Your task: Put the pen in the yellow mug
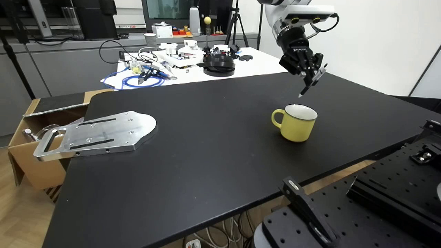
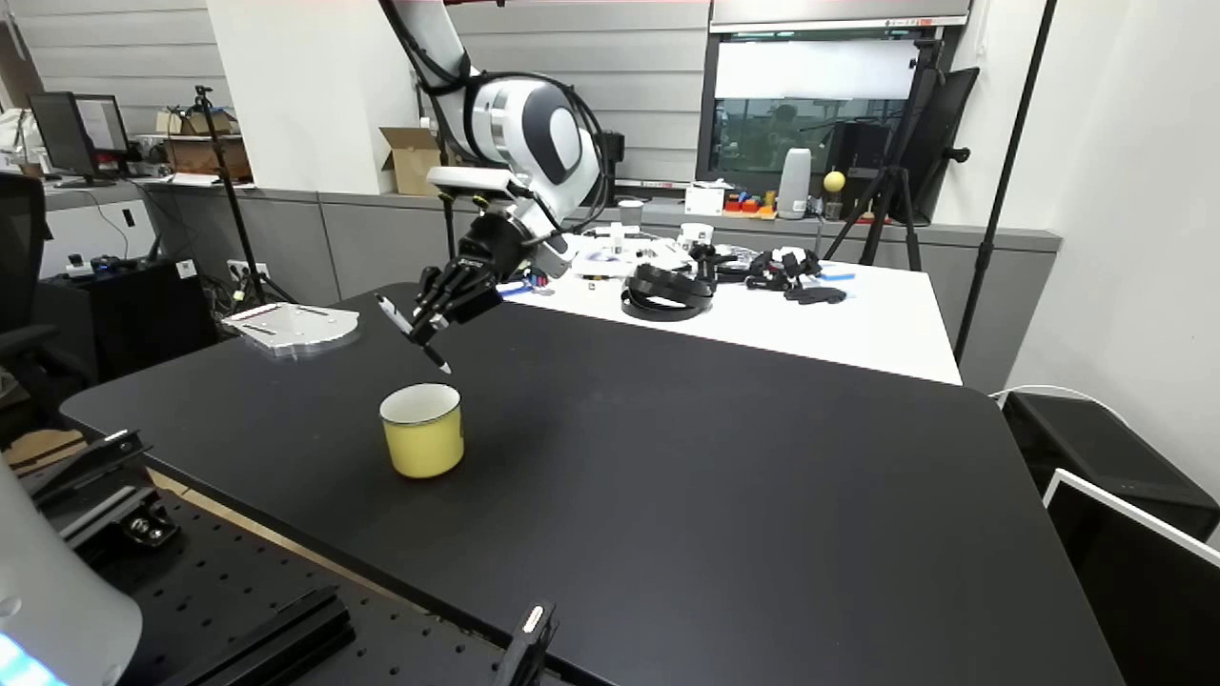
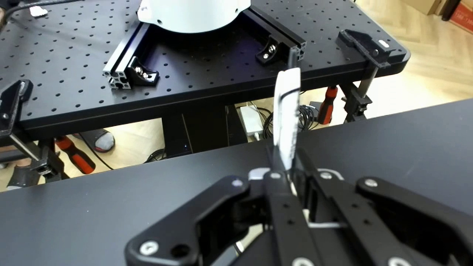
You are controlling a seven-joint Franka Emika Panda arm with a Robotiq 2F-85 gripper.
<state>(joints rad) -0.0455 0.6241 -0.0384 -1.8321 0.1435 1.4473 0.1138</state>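
My two jaws are clamped on one pen [image 3: 286, 118], tilted in both exterior views; its lower tip shows just above the rim of one yellow mug [image 1: 297, 128], apart from it. The mug stands upright on the black bench [image 1: 206, 155], right of centre in an exterior view, its single loop handle toward the picture's left. Across the top of my wrist view runs one black perforated plate [image 3: 66, 77] carrying two small brackets [image 3: 142, 72]; below it I count two red-and-black grips [image 3: 75, 156]. Farther off, one silver plate [image 1: 113, 129] lies on the bench at the left of an exterior view. Beyond the bench, at upper centre, I see one yellow ball [image 1: 207, 20].
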